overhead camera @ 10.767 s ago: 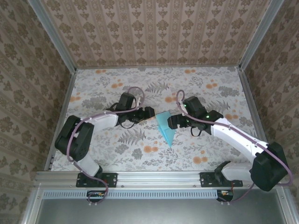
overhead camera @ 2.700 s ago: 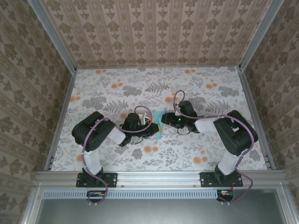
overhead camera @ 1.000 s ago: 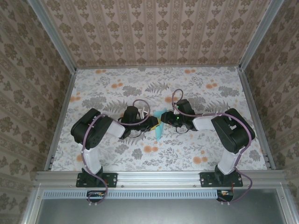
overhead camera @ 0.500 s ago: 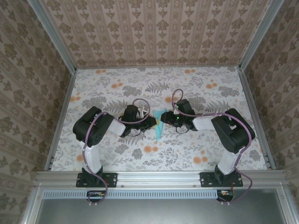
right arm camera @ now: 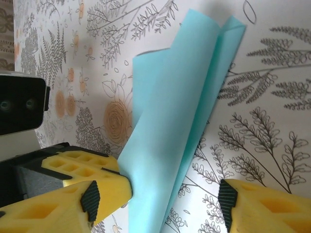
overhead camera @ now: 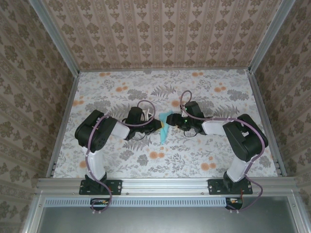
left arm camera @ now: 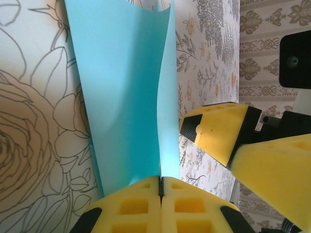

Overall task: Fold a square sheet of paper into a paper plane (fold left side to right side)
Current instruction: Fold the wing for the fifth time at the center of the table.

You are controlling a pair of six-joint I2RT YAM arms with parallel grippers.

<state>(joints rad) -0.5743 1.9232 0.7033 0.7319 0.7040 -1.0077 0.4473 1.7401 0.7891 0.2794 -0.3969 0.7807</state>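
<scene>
Nearest to us, the left arm's base [overhead camera: 97,186] and the right arm's base [overhead camera: 232,186] sit on the metal rail [overhead camera: 160,185] at the near edge of the flower-patterned table [overhead camera: 121,160]. Both arms bend inward so that their wrists meet around the middle of it.

There the paper plane [overhead camera: 164,132] lies between them. It is a narrow turquoise shape with its pointed tip toward the near edge and its wider end farther away.

In the left wrist view, the left end effector [left arm camera: 161,187] is closed. Its 2 yellow pads [left arm camera: 136,206] press together with a fold of the paper pinched in the seam between them. From that pinch the layers spread apart into a shallow trough as they run away from the camera. Just to the right we see the right arm's yellow fingers [left arm camera: 218,133], apart from each other.

In the right wrist view, the right end effector [right arm camera: 174,191] stands open, its 2 fingers wide apart on either side of the paper. The left-hand finger is clear of the sheet's edge. The other finger is clear of the sheet.

Farther off, the paper's far end shows 2 layers gaping slightly above the table. Beyond that, the table runs to the patterned walls [overhead camera: 160,34].
</scene>
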